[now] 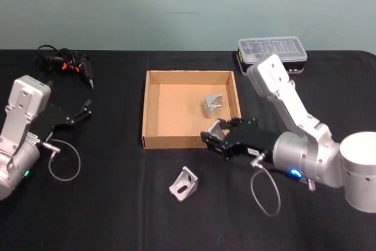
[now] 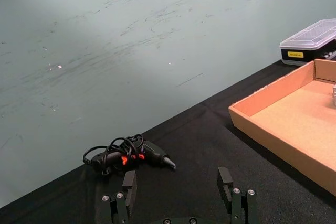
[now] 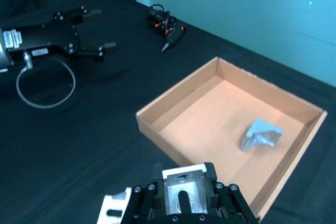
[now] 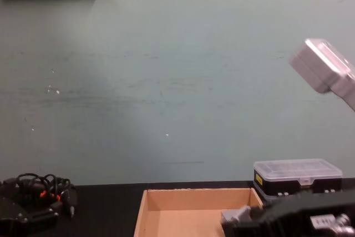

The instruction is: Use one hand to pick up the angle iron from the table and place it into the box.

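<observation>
The black counter (image 1: 106,216) runs back to a pale green wall. My right pincer (image 1: 212,134) hovers by the near right corner of the box (image 1: 154,140), pinching an angle iron (image 3: 184,192) across one flat leg. A second bracket (image 1: 211,104) lies inside the box, and a third (image 1: 184,184) rests on the counter just in front of it. The left pincer (image 1: 84,109) is parked far left, its fingers spread. I judge the piece stiff, light and slick, so the flat leg is the best place to hold it.
</observation>
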You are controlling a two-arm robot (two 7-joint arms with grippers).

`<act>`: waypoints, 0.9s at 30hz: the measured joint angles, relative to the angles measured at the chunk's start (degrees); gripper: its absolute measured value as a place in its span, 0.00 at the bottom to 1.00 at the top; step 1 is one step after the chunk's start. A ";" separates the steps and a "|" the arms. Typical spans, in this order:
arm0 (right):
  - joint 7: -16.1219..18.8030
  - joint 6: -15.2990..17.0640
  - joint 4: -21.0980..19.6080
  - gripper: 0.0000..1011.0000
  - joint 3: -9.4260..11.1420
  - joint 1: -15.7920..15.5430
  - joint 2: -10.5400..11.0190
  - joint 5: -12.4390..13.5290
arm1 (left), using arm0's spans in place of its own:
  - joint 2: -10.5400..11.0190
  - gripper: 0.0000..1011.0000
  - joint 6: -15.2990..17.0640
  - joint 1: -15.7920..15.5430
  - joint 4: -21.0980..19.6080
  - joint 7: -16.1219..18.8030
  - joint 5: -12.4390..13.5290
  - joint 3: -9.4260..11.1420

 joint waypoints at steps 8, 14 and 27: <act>0.56 2.15 5.58 0.45 -1.79 6.76 -2.36 0.77 | 0.00 1.00 0.00 0.00 0.00 0.00 0.00 0.00; 0.78 3.17 12.58 0.45 -3.72 12.54 -5.30 1.25 | 0.00 1.00 0.00 0.00 0.00 0.00 0.00 0.00; -0.19 2.32 29.29 0.45 -7.28 22.22 -12.60 -0.20 | 0.00 1.00 0.00 0.00 0.00 0.00 0.00 0.00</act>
